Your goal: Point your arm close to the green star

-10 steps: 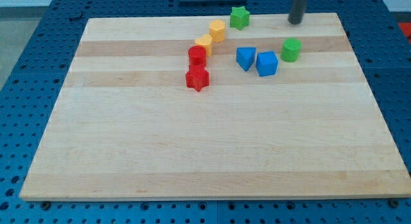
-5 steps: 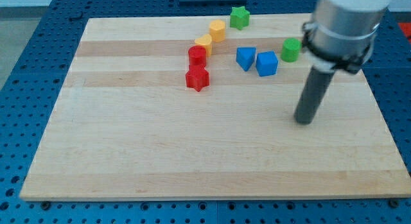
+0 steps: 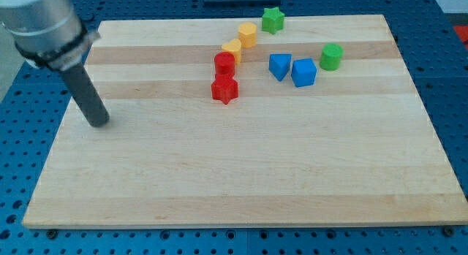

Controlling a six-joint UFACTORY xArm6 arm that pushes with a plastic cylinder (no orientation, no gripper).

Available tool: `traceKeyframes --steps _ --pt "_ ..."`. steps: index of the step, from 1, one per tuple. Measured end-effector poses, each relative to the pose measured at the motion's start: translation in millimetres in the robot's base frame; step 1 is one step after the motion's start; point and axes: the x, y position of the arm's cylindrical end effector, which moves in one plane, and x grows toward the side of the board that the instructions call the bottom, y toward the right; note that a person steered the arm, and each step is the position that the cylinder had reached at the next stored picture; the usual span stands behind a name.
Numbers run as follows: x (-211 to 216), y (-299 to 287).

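The green star (image 3: 273,19) lies near the board's top edge, a little right of centre. My tip (image 3: 98,122) rests on the board at the view's left, far from the green star, down and to the left of it. The dark rod rises from the tip to the arm's grey body at the view's top left. No block touches the tip.
Two yellow blocks (image 3: 247,34) (image 3: 232,49) run down-left from the star. A red cylinder (image 3: 224,63) and a red star (image 3: 224,88) sit below them. Two blue blocks (image 3: 279,66) (image 3: 303,72) and a green cylinder (image 3: 331,56) lie to the right. The wooden board (image 3: 241,174) carries them all.
My tip went from the board's top right to its right middle, then swept across to the left side. No block has moved.
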Motion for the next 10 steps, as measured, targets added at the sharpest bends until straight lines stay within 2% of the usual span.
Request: traceKeyframes --steps 2,3,7,10 --pt "-84.9 -13.4" --pt "-123.1 3.1" --pt "-208.1 103.7" --pt "-247.6 177.9"
